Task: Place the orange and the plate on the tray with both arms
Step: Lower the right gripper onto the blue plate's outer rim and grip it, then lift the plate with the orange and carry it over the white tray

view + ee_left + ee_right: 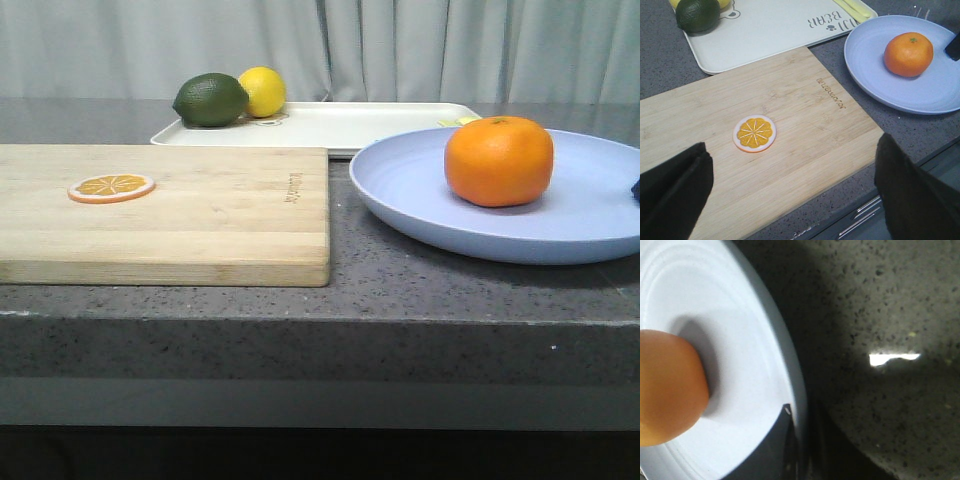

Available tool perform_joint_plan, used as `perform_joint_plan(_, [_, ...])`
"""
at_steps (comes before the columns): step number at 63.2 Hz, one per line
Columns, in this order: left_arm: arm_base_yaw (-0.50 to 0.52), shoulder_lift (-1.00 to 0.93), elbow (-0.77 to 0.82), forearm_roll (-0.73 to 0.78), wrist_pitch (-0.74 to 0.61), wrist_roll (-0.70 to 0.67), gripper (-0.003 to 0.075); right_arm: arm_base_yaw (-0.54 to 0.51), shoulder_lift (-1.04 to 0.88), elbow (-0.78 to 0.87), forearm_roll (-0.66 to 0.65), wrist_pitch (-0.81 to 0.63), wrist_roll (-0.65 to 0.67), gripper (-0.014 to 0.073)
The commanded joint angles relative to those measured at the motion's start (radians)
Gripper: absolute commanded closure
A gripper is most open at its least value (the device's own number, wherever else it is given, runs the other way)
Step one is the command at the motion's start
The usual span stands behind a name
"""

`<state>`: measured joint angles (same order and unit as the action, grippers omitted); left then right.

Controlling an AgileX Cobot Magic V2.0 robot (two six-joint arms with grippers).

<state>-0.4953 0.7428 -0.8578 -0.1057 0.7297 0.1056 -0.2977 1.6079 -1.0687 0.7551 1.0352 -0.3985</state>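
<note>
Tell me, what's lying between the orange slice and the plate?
Only bare wood of the cutting board, then a strip of grey counter, separates the slice from the plate; the left wrist view shows it best.

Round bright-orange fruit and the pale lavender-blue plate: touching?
Touching. The front view shows the round bright-orange fruit sitting on the pale lavender-blue plate, no gap beneath it; the left wrist view agrees.

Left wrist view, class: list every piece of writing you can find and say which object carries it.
"BEAR": printed on the tray, upside down in this view, beside a paw mark; the letters before it are unclear.
Engraved line on the cutting board: too small to read.
Plate and orange: no writing.
</note>
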Motion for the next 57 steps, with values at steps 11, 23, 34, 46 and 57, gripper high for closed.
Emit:
perform_joint_plan(11, [0.001,-0.005,-0.024,-0.006,-0.073,-0.01,0.0082,-0.007,-0.037,-0.022,0.042,0.017,-0.014,0.0709])
perform_joint_plan(23, [0.001,-0.005,-0.024,-0.006,-0.073,-0.01,0.0082,-0.007,-0.037,-0.022,0.054,0.021,-0.014,0.0709])
perform_joint_plan(34, [0.001,-0.005,-0.024,-0.006,-0.069,-0.01,0.0081,-0.002,-0.037,-0.06,0.077,0.106,0.021,0.0709])
perform_joint_plan(46, [0.001,-0.005,-0.024,-0.006,-0.069,-0.01,0.0082,0.035,-0.036,-0.158,0.075,0.084,0.127,0.0711])
perform_joint_plan(57, [0.001,-0.005,-0.024,-0.016,-0.069,-0.01,0.0081,0.106,-0.002,-0.285,0.073,0.042,0.22,0.0711])
